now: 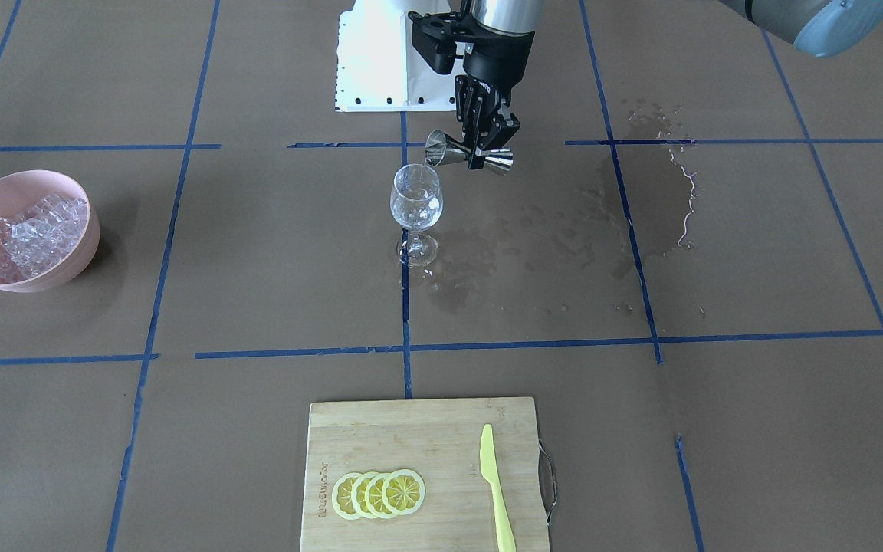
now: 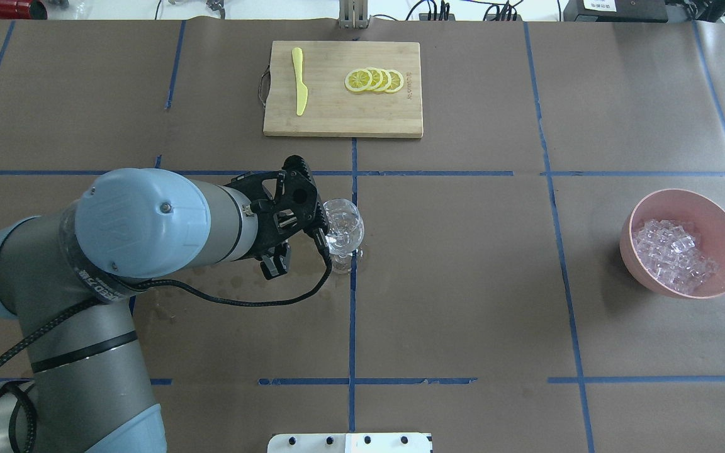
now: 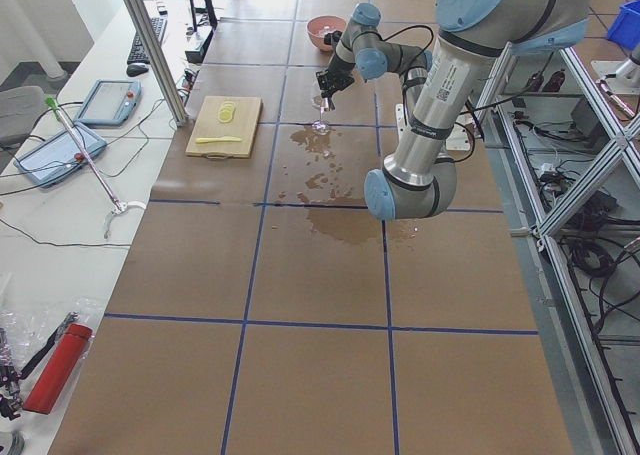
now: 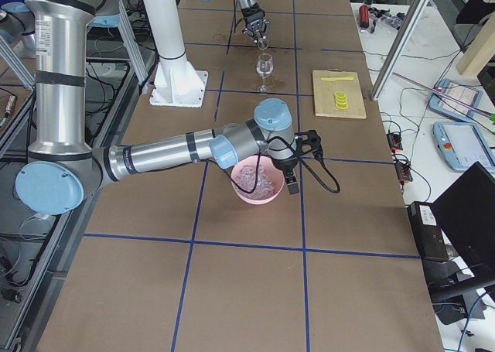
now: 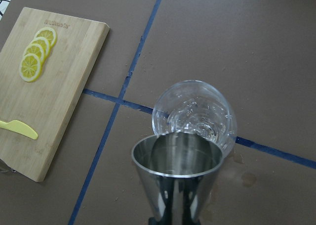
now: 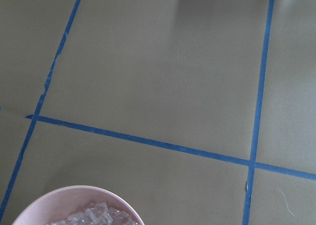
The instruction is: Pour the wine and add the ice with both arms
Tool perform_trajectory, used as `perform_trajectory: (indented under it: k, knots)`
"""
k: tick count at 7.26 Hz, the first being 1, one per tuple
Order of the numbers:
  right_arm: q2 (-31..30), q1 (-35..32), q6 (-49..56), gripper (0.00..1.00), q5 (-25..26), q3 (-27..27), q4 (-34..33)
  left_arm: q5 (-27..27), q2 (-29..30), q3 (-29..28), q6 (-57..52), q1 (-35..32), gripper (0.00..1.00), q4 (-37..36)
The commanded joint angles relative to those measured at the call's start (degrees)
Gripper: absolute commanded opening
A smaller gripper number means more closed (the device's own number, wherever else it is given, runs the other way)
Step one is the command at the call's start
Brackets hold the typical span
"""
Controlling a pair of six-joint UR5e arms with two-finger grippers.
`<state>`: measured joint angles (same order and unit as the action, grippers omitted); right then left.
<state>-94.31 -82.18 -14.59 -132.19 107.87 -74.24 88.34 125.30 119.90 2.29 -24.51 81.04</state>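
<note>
- The left arm is reaching over the middle of the desk, which is lying under brown paper crossed by blue tape lines.
- The left gripper is hanging just above the wine glass, its fingers pinching the waist of a steel jigger.
- The jigger is lying tipped on its side, its mouth hanging at the glass's rim on the side nearer the robot.
- The glass is standing upright on a tape line, and the wine is showing only as faint clear glints low inside it.
- Dark wet stains are spreading over the paper to the left of the glass.
- The ice is sitting heaped in a pink bowl far to the right.
- The right arm is stretching out by that bowl in the right side view, with the right gripper at its rim; those fingers are wide open.
- A wooden cutting board is lying at the far edge, carrying four overlapping lemon slices and a yellow-green knife.
- A brand mark is running along the board's right edge, too small to read.
</note>
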Motion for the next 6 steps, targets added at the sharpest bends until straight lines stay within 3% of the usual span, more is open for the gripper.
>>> perform_trajectory:
  k: [1, 6]
  knots:
    - [0.0, 0.08, 0.0, 1.0, 0.0, -0.03, -0.02, -1.41, 1.78, -0.11, 0.0, 0.69, 0.0, -4.29]
    - [0.0, 0.08, 0.0, 1.0, 0.0, -0.38, -0.02, -2.63, 5.66, -0.9, 0.09, 1.66, 0.0, -14.07]
